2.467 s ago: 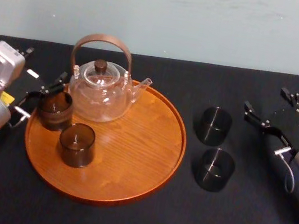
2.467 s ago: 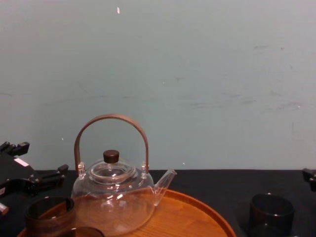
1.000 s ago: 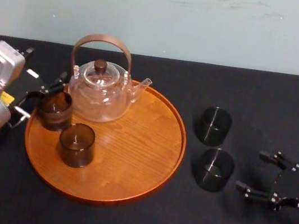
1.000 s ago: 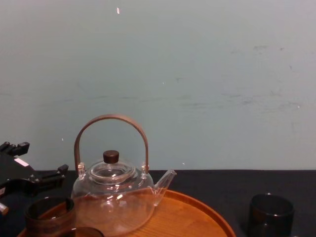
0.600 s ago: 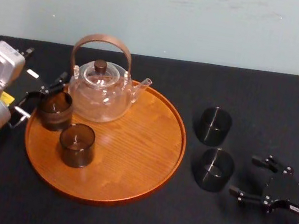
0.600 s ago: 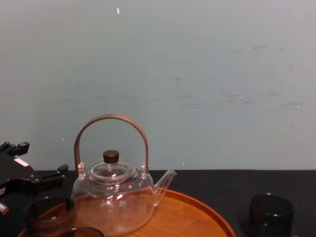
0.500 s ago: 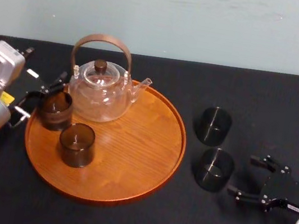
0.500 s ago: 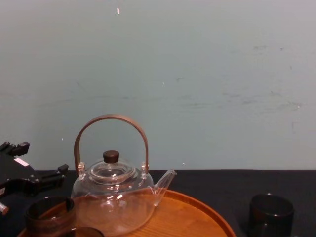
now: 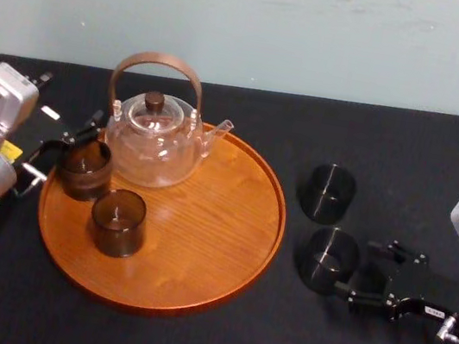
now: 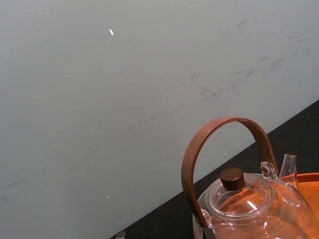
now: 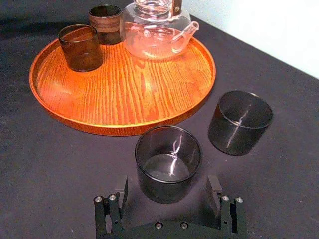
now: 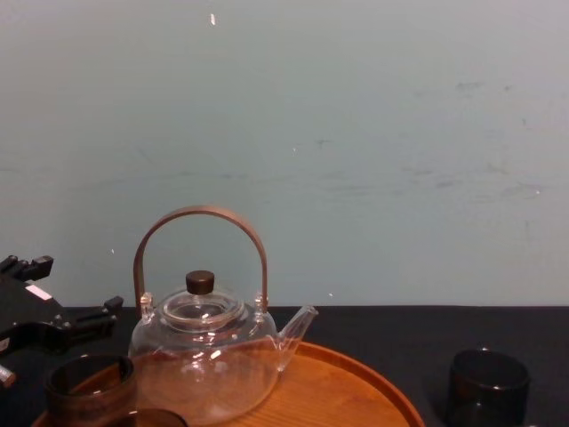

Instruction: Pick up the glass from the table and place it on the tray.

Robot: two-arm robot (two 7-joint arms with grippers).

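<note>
a: right end effector (image 9: 357, 268) has its fingers apart, barely straddling the glass (image 9: 329, 258) on the worktop (image 9: 185, 340), right of the tray (image 9: 204, 220). left end effector (image 9: 63, 148) is parked by the tray.
b: closing now would give a shallow grip though, it could squirt out and knock the neighbour glass (image 9: 327, 193).

free: tray (image 9: 207, 256) right half bare | blocked: teapot (image 9: 150, 149), two glasses (image 9: 83, 168) (image 9: 118, 222) on its left | far glass (image 9: 327, 193) beside right rim

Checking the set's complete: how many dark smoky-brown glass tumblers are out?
4. Two on the round orange-brown wooden tray: a left one by the left gripper, a front one. Two on the black table to its right: a far one, and a near one inside the open right gripper.
</note>
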